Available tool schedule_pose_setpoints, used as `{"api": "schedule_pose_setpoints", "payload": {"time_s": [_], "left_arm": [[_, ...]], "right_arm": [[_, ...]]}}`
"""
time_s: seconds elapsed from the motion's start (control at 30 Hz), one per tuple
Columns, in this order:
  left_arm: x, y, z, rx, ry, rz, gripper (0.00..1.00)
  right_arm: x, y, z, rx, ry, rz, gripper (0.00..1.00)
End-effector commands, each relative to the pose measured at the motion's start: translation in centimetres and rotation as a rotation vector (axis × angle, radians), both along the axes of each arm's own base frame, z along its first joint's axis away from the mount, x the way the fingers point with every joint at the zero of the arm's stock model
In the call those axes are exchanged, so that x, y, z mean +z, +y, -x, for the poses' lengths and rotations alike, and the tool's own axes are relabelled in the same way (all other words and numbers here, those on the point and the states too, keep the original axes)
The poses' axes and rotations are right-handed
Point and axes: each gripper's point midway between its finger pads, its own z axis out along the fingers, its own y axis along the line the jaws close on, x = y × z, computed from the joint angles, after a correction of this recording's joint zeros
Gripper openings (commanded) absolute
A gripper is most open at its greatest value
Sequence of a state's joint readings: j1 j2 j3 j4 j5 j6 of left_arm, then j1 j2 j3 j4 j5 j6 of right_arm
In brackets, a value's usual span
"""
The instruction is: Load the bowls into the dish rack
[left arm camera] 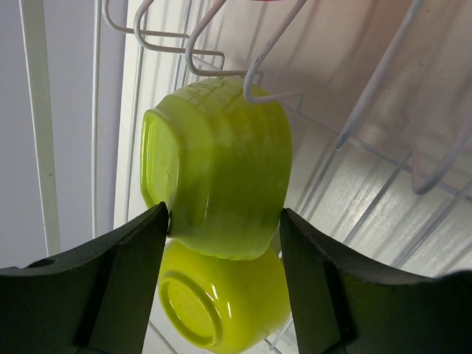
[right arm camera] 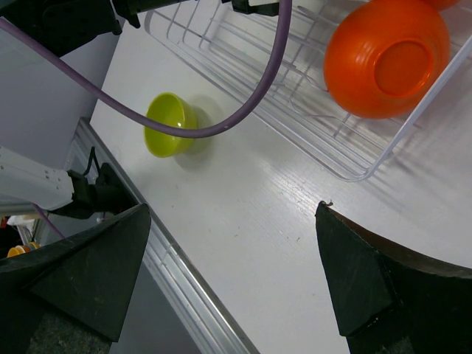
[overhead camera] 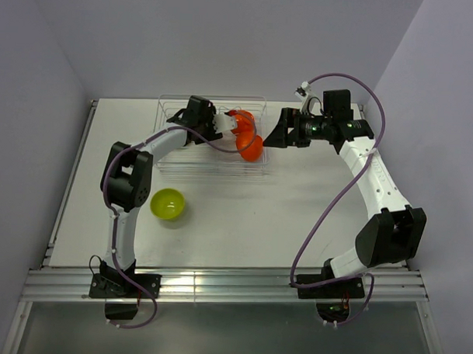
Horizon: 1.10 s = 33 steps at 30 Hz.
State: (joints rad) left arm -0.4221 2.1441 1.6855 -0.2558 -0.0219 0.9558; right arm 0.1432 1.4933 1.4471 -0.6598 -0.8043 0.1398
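The wire dish rack (overhead camera: 175,163) stands at the back of the table. My left gripper (overhead camera: 223,128) reaches into it. In the left wrist view a lime-green bowl (left arm camera: 221,162) lies on its side against the rack's prongs (left arm camera: 380,70), resting on a second green bowl (left arm camera: 221,302). The left gripper (left arm camera: 223,210) flanks the upper bowl, open; its left fingertip just brushes the base. Orange bowls (overhead camera: 251,149) sit at the rack's right end, one of them bottom-up (right arm camera: 387,59). A third green bowl (overhead camera: 168,204) (right arm camera: 168,124) stands upright on the table. My right gripper (overhead camera: 273,133) (right arm camera: 233,209) hovers wide open and empty beside the rack.
A purple cable (right arm camera: 221,125) loops across the right wrist view. The table's aluminium front rail (overhead camera: 217,285) runs along the near edge, with both arm bases on it. Walls close in at left, back and right.
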Motion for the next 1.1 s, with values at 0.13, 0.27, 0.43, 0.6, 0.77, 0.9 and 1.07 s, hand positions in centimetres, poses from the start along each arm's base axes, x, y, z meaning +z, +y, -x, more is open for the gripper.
{"api": "schedule_pose_setpoints", "payload": {"time_s": [0.13,0.27,0.43,0.6,0.77,0.9,1.07], "left_arm": [[2.9,-1.0,-0.3,-0.027,-0.036,0.058,0.69],[3.4,-1.4,-0.2,-0.033,-0.031,0.079,0.70],[4.2,-1.5,-0.1,-0.033,-0.037,0.095,0.72],[7.4,-1.8,-0.1,-0.023,-0.058,0.149,0.74],[10.6,-1.6,0.7,-0.017,-0.074,0.194,0.75],[14.7,-1.1,2.2,0.012,-0.078,0.305,0.85],[20.5,0.4,6.7,0.022,-0.010,0.505,0.89]], "right_arm": [[1.5,-0.4,0.0,-0.006,-0.045,0.001,1.00],[1.6,-0.4,0.0,-0.007,-0.047,0.000,1.00],[1.8,-0.5,0.1,-0.006,-0.054,0.003,1.00],[2.3,-0.6,0.3,-0.002,-0.072,0.011,1.00],[2.8,-0.8,0.6,-0.001,-0.100,0.023,1.00],[3.3,-1.2,1.4,0.008,-0.131,0.044,1.00],[3.4,-1.8,2.8,0.031,-0.167,0.099,1.00]]}}
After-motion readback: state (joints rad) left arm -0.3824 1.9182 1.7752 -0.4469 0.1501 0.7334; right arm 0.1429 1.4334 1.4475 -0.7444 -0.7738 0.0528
